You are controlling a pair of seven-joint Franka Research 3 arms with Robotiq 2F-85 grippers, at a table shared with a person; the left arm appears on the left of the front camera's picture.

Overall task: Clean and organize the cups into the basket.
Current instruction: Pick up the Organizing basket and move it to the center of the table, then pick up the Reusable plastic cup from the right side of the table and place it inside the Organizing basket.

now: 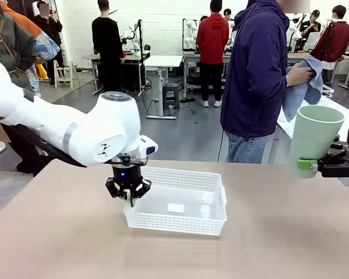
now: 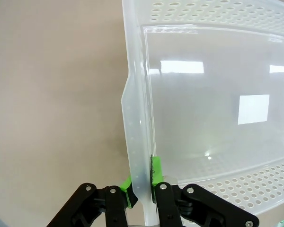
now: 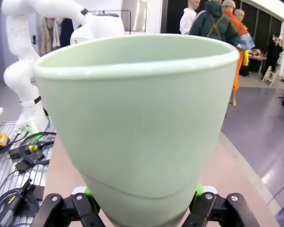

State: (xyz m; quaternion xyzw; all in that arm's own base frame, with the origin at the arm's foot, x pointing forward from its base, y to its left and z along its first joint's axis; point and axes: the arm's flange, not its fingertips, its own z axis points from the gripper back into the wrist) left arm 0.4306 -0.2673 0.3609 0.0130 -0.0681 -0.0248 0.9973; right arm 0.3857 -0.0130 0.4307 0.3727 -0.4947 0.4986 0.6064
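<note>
At lower left of the front view, the left hand (image 1: 130,197) is clamped shut on the basket (image 1: 180,224), its green pads pinching the thin left wall just under the rim. That is a small bite on a light, flexible tray. If the arm pulls or lifts, the wall may bow, the pads may slip off, or the far end may swing and skid on the worktop (image 1: 58,232).

At the right edge, the right hand (image 1: 312,165) has its jaws spread wide around the cup (image 1: 315,136), gripping it low near the base. Most of the cup stands above the pads, so a quick swing toward the basket could rock it in the grip. It could also catch the basket's rim or the left arm on the way in.

The basket is white, shallow and empty, with lattice walls and a glossy floor, and it sits mid-frame on the worktop. The cup is pale mint, matte, tapered and handleless. It is upright with its mouth up, held clear of the worktop and well apart from the basket (a person behind it works a blue cloth (image 1: 305,87) over something I cannot make out).
</note>
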